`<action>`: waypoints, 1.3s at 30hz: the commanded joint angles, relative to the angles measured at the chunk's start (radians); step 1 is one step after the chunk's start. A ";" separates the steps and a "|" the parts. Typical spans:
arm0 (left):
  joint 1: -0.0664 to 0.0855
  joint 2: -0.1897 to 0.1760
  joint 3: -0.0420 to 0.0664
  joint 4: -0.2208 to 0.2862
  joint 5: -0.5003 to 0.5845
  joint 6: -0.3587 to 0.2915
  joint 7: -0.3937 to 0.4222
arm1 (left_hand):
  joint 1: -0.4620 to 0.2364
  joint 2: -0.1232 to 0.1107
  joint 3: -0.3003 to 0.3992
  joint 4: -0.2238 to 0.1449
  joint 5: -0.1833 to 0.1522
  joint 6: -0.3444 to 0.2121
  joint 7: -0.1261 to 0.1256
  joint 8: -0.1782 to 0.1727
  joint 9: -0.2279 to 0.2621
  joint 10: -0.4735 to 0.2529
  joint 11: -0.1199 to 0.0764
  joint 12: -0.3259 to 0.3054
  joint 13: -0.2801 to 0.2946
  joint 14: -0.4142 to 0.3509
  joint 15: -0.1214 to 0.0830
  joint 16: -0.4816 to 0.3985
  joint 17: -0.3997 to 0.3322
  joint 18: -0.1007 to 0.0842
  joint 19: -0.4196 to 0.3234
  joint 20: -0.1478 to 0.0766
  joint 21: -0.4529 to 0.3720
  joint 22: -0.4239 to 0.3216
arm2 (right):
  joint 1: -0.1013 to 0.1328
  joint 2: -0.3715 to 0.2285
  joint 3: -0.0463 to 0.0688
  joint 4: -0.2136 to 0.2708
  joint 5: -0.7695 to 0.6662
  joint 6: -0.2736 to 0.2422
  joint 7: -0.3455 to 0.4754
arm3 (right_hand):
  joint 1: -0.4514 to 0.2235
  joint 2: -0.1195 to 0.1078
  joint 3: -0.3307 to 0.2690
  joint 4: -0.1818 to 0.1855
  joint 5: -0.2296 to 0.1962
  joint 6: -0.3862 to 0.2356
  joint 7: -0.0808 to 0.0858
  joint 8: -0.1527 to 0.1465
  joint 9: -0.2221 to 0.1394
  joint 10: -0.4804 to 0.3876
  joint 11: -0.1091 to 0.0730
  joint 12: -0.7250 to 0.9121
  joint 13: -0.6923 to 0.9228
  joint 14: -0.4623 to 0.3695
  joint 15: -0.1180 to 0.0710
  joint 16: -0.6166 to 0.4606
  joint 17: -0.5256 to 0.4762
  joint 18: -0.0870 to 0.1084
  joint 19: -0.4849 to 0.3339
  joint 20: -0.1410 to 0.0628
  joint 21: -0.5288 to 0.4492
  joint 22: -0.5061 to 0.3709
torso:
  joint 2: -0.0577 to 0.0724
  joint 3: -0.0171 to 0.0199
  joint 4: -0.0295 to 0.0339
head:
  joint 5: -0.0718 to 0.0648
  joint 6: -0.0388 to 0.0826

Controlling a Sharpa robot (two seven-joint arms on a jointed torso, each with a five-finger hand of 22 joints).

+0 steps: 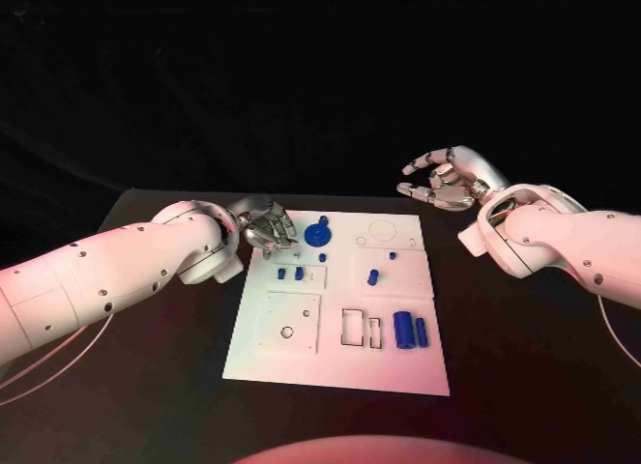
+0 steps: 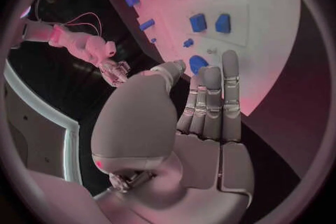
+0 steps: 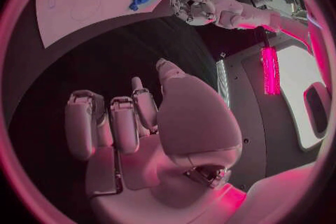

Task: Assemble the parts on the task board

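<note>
The white task board (image 1: pixel 335 358) lies in the middle of the black table. A round blue part (image 1: pixel 317 234) sits near its far left corner, with several small blue parts (image 1: pixel 372 277) and a larger blue cylinder (image 1: pixel 402 329) spread over the board. My left hand (image 1: pixel 269 230) hovers at the far left corner, just beside the round part. In the left wrist view its fingers (image 2: pixel 210 101) are stretched out together and hold nothing, their tips close to the round part (image 2: pixel 198 63). My right hand (image 1: pixel 439 181) is raised beyond the far right corner, fingers (image 3: pixel 105 123) curled in on nothing.
The board has a raised square plate (image 1: pixel 292 324) with a small hole near its front left, rectangular slots (image 1: pixel 362 329) beside the cylinder, and a round outline (image 1: pixel 383 230) at the far right. Black table (image 1: pixel 529 338) surrounds the board.
</note>
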 commanded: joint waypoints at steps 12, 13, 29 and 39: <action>-0.030 0.078 -0.013 -0.035 -0.394 -0.121 0.235 | 0.009 -0.061 0.062 -0.055 -0.006 0.075 -0.011 -0.084 -0.105 -0.008 0.008 -0.162 -0.173 0.126 0.004 0.155 0.082 0.022 0.068 0.007 0.064 0.036 | -0.005 0.004 0.000 0.004 -0.004 0.008 0.012 | -0.008 0.002 -0.001 -0.002 0.007 -0.001 -0.005 0.005 -0.001 -0.009 -0.003 -0.012 -0.007 0.060 -0.006 -0.006 0.085 0.009 -0.002 -0.009 -0.009 0.149 | 0.003 -0.0003 -0.0018 | -0.005 0.007; -0.032 0.085 -0.014 -0.040 -0.411 -0.116 0.229 | 0.004 -0.063 0.060 -0.058 -0.006 0.079 -0.011 -0.090 -0.112 -0.013 0.010 -0.176 -0.186 0.146 0.005 0.178 0.103 0.021 0.075 0.008 0.075 0.043 | -0.005 0.005 0.000 0.004 -0.004 0.008 0.013 | -0.008 0.002 -0.001 -0.002 0.007 -0.001 -0.005 0.005 -0.001 -0.009 -0.003 -0.012 -0.007 0.060 -0.006 -0.006 0.085 0.009 -0.002 -0.009 -0.009 0.149 | 0.003 -0.0004 -0.0019 | -0.005 0.007; -0.048 0.163 -0.016 -0.103 -0.554 -0.024 0.130 | -0.010 -0.056 0.047 -0.076 -0.006 0.117 -0.026 -0.107 -0.139 -0.009 0.002 -0.225 -0.247 0.267 -0.004 0.299 0.249 -0.015 0.193 0.008 0.269 0.277 | -0.006 0.007 0.000 0.006 -0.005 0.008 0.012 | -0.008 0.002 -0.001 -0.002 0.007 -0.001 -0.005 0.005 -0.001 -0.009 -0.003 -0.012 -0.007 0.060 -0.006 -0.006 0.085 0.009 -0.002 -0.009 -0.009 0.149 | 0.006 0.0010 -0.0048 | -0.008 0.010; -0.049 0.185 -0.017 -0.124 -0.580 0.030 0.097 | -0.005 -0.044 0.067 -0.083 -0.005 0.141 -0.030 -0.109 -0.147 0.020 -0.001 -0.229 -0.263 0.295 -0.007 0.318 0.271 -0.026 0.226 0.009 0.324 0.347 | -0.006 0.008 0.000 0.006 -0.005 0.008 0.012 | -0.008 0.002 -0.001 -0.002 0.007 -0.001 -0.005 0.005 -0.001 -0.009 -0.003 -0.012 -0.007 0.060 -0.006 -0.006 0.085 0.009 -0.002 -0.009 -0.009 0.149 | 0.005 0.0000 -0.0058 | -0.009 0.007</action>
